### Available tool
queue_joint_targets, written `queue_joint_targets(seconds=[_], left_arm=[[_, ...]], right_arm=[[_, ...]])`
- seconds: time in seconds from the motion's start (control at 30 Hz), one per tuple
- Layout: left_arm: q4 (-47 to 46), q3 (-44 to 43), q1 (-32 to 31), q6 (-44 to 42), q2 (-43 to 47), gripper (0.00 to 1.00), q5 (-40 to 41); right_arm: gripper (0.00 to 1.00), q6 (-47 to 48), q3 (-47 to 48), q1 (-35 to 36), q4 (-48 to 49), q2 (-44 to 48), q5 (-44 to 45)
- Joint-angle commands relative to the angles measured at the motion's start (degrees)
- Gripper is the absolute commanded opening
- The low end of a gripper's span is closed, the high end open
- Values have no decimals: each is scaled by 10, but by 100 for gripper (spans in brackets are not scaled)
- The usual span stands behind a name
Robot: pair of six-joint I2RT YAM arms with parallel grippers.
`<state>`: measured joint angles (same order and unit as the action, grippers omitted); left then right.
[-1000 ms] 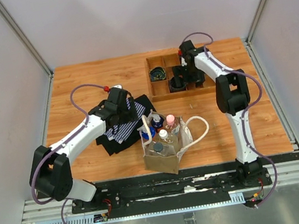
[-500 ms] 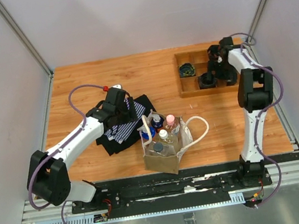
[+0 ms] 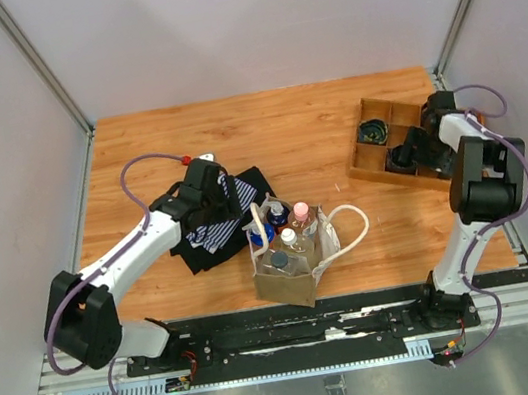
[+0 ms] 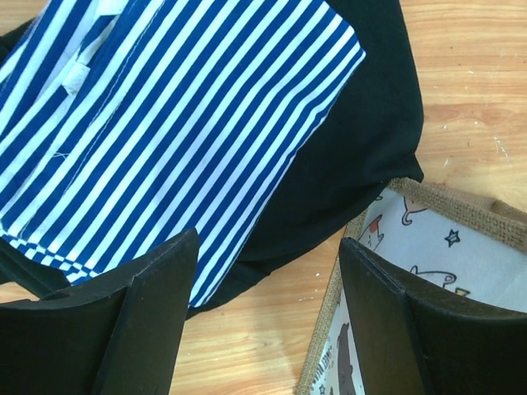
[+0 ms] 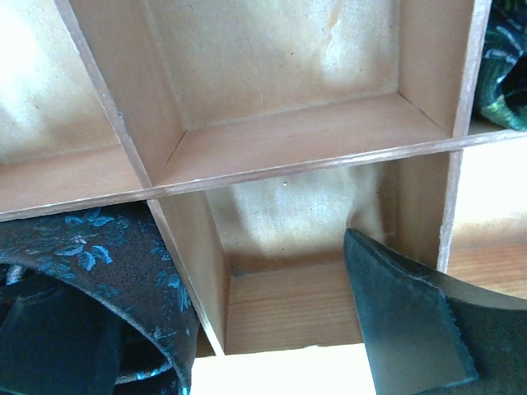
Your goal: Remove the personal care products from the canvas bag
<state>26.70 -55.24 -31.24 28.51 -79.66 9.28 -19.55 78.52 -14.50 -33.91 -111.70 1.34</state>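
The wood-grain bench (image 3: 294, 132) carries folded black and blue-striped clothing (image 3: 212, 239) left of its centre; the tan canvas bag (image 3: 288, 283) stands upright just beside it, near the front edge; a wooden compartment tray (image 3: 362, 153) lies skewed against the right edge.

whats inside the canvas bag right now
In the canvas bag a pink cap, a white cap and blue caps show. The upper parts of the bottles below them show too; only their lower parts are hidden by its walls.
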Motion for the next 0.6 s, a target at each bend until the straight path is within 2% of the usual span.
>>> queue_joint_targets(seconds=[0.0,0.23,0.37,0.57], left_arm=[[-4,4,2,-1,44,74,-2],[6,-4,2,-6,65,71,8],[17,0,2,-4,74,68,9],[21,10,2,1,95,68,16]], right_arm=[[98,-12,-109,1,-36,44,91],[98,-9,-103,16,-60,134,172],[98,7,-98,71,-60,208,208],[98,22,-15,154,-127,239,287]])
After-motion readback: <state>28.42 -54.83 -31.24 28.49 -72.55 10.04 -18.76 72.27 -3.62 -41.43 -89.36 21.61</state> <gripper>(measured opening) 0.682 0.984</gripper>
